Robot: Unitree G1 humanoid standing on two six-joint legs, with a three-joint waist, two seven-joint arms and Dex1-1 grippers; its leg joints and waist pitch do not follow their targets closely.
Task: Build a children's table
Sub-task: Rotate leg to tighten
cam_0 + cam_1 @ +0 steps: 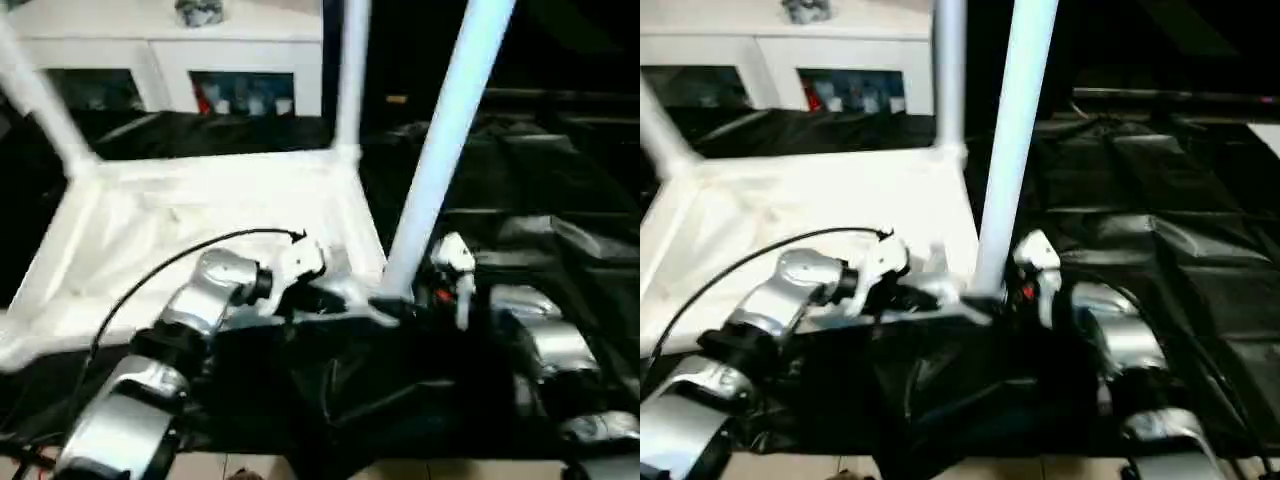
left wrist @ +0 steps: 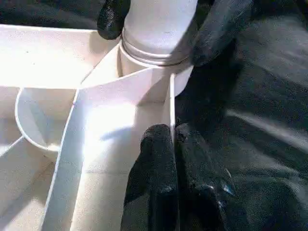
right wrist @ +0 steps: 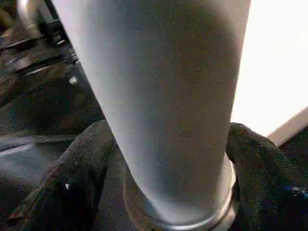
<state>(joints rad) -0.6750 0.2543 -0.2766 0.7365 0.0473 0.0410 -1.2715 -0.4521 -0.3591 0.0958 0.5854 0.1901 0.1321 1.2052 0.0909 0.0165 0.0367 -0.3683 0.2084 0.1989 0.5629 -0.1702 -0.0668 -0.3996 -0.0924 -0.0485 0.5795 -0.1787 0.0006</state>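
The white table top (image 1: 200,230) lies upside down on the black cloth (image 1: 560,180), ribs up, with legs already standing at its two far corners (image 1: 345,80) — the step in hand looks like seating the near-corner leg (image 1: 445,140) in its socket (image 2: 144,72). The right gripper (image 2: 159,24) has its fingers (image 3: 72,192) spread wide on either side of the leg's base, while the left gripper (image 2: 174,159) is pinched together on the top's thin rim wall (image 2: 171,103). Next, probably turn or press the leg fully home — the top must stay braced. A white cabinet (image 1: 160,50) stands well behind; nothing blocks the work.
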